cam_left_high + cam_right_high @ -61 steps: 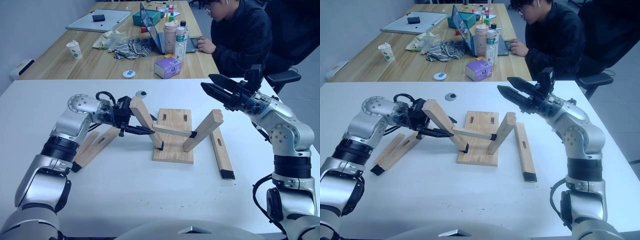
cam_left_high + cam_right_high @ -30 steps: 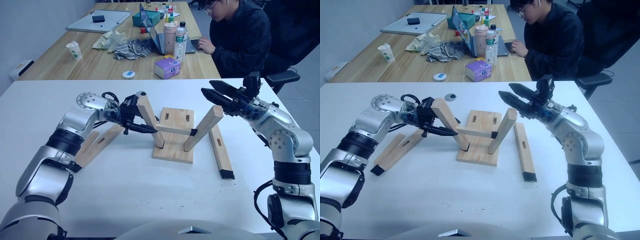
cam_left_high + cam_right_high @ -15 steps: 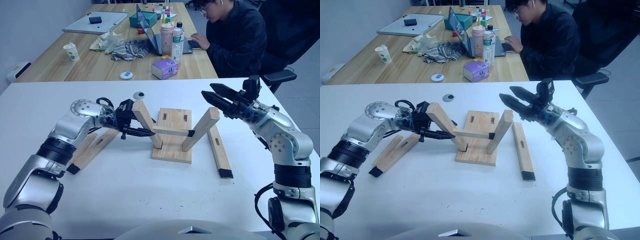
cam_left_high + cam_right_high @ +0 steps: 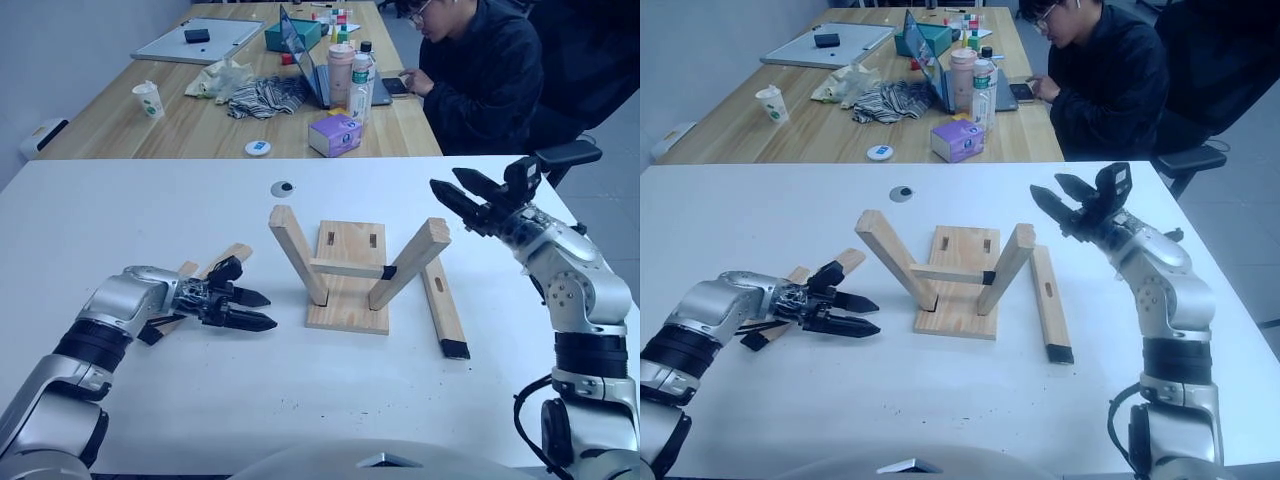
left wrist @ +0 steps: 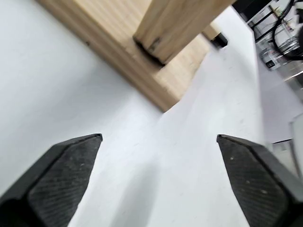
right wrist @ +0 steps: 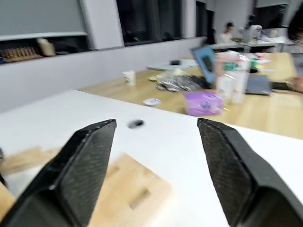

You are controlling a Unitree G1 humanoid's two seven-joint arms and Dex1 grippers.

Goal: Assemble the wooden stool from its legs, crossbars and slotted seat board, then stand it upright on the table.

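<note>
The slotted seat board [image 4: 347, 300] lies flat on the white table. Two legs [image 4: 296, 253] [image 4: 410, 263] stand slanted in it, joined by a crossbar [image 4: 348, 268]. One loose leg [image 4: 442, 308] lies right of the board, and another [image 4: 222, 258] lies to its left. My left gripper [image 4: 270, 311] is open and low over the table, left of the board, holding nothing. Its wrist view shows the board's corner [image 5: 156, 71] and a leg's foot [image 5: 175, 23] ahead. My right gripper [image 4: 447, 180] hovers open above and right of the right leg.
A dark round grommet [image 4: 282, 188] sits in the table behind the board. Beyond the white table stands a wooden table [image 4: 180, 125] with a purple box [image 4: 335, 134], bottles and a laptop. The white surface toward me is bare.
My left gripper has let go of the left leg and dropped back toward the near left. The right gripper has drawn back to the right. The legs stay standing in the board.
</note>
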